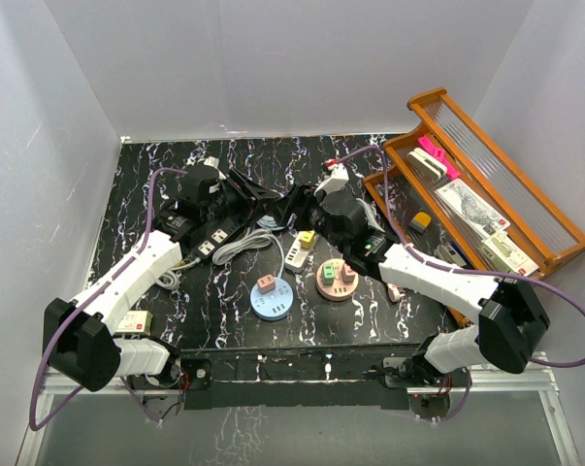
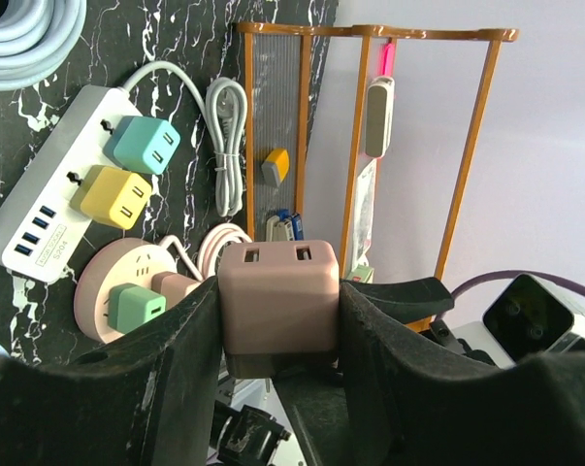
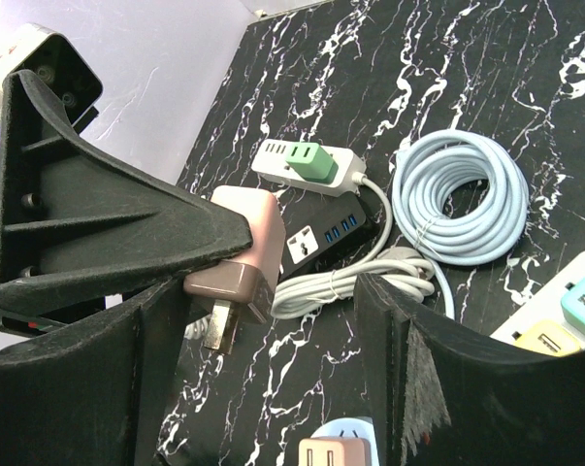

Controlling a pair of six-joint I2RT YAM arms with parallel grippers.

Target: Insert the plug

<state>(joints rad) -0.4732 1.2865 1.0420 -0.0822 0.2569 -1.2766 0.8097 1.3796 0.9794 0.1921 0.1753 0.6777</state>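
Observation:
My left gripper (image 2: 278,325) is shut on a dusty-pink plug (image 2: 273,291) and holds it above the table. In the right wrist view the plug (image 3: 245,254) hangs with its metal prongs pointing down, clamped by the left gripper's black fingers (image 3: 108,228). My right gripper (image 3: 273,374) is open, and the plug is just above and beside its left finger. In the top view the two grippers, left (image 1: 270,199) and right (image 1: 302,207), meet over the middle of the table. A black power strip (image 3: 336,231) with a free socket lies below the plug.
On the table lie a white strip with teal and yellow plugs (image 2: 49,209), a pink round socket with a green plug (image 1: 337,282), a blue round socket with a pink plug (image 1: 271,301), a white strip with a green plug (image 3: 307,165) and a light-blue cable coil (image 3: 457,199). A wooden rack (image 1: 486,184) stands right.

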